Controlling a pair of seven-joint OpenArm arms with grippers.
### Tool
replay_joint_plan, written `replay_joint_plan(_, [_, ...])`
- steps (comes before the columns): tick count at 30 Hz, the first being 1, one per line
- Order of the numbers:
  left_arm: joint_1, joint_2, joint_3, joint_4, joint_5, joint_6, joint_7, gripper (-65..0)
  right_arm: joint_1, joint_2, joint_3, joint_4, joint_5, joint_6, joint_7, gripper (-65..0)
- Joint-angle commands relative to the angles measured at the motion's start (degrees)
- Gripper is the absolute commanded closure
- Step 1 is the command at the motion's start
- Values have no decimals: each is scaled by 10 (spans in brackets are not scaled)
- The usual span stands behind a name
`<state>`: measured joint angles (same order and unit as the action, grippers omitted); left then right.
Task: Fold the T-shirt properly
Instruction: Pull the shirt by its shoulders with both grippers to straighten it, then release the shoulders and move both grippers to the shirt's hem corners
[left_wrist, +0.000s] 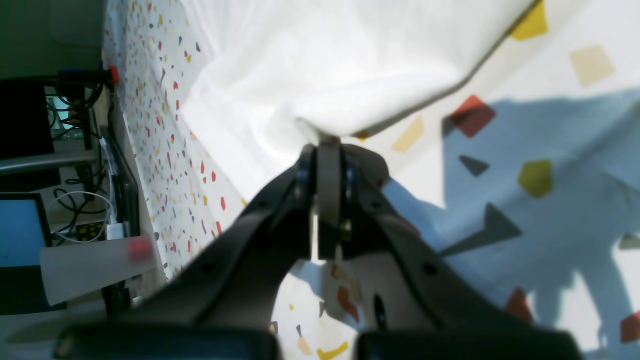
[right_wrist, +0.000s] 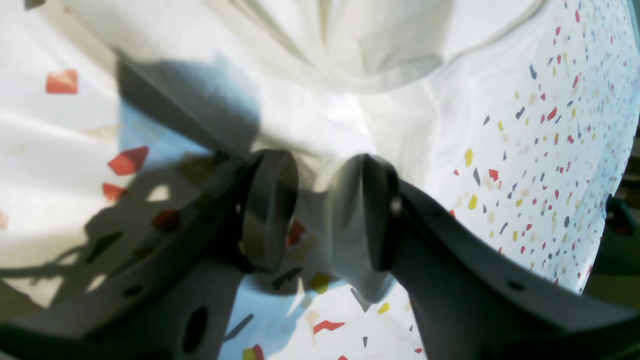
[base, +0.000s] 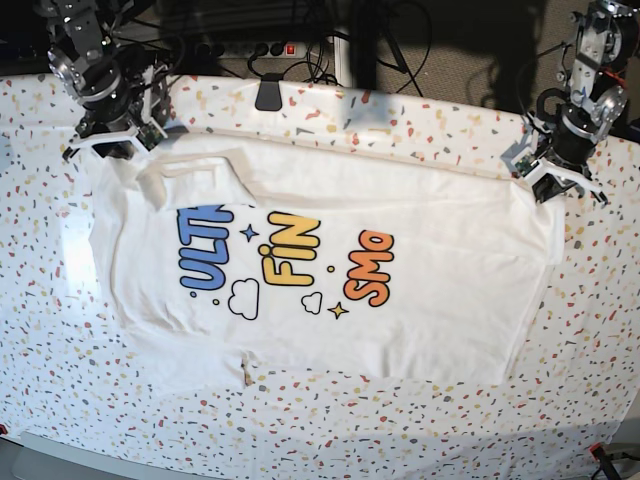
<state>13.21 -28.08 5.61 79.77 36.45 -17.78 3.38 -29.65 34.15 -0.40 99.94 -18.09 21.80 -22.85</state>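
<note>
The white T-shirt (base: 440, 290) lies spread print-up across the table, showing "ULT", "FIN" and "SMo" (base: 275, 258). Its far edge is a straight fold line. My left gripper (base: 553, 172) is at the shirt's far right corner. In the left wrist view it (left_wrist: 327, 145) is shut on a pinch of the shirt's edge (left_wrist: 325, 60), lifted slightly off the covering. My right gripper (base: 112, 140) is at the far left corner. In the right wrist view it (right_wrist: 315, 210) is open, jaws apart, with a fold of the shirt (right_wrist: 350, 50) lying between them.
The speckled table covering (base: 400, 430) surrounds the shirt. A black clip (base: 267, 95) sits on the far table edge, with a power strip and cables (base: 270, 45) behind it. A monitor and cables (left_wrist: 20, 235) stand beyond the table edge in the left wrist view.
</note>
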Motion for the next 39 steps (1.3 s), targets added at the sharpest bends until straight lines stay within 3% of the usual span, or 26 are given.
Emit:
replay_joint_plan(1, [-2,-1,1,2,-7,-13,11,0,2,8,3,2,-2,5,-12,-257])
replay_joint_plan(4, [-2,-1,1,2,-7,-13,32,0,2,8,3,2,-2,5,-17,-246])
replay_joint_plan(7, [-2,-1,1,2,-7,-13,41,0,1,8,3,2,-2,4,-44,-104])
replay_joint_plan(9, [-2,-2,1,2,-7,-12,49,0,1,8,3,2,3,-19,-62,0])
replay_joint_plan(13, [9,-11,1,2,-12,6,59,0,-14,9,3,5,2,-102,-65,0])
replay_joint_plan(18, [64,-46,1,30,-51,52,64,0,-70,9,4,23,2,-135,-59,0])
replay_joint_plan(21, [106,-78,1,57,-107,52,67,0,-98,9,4,23,2,-169,-28,0])
replay_joint_plan(25, [152,-111,1,92,-139,58,75,0,-118,9,4,23,3,-188,-26,0])
replay_joint_plan(30, [177,-118,1,136,-141,58,78,0,-146,9,4,36,3,-196,-25,0])
replay_joint_plan(35, [178,-118,0,183,-140,59,119,0,-168,9,4,70,2,-243,-33,0])
replay_joint_plan(36, [179,-118,-1,196,-141,61,138,0,-169,9,4,80,2,-243,-36,-56])
replay_joint_plan(39, [176,-119,-5,236,-140,76,187,-212,-169,9,4,110,2,-244,-40,-222])
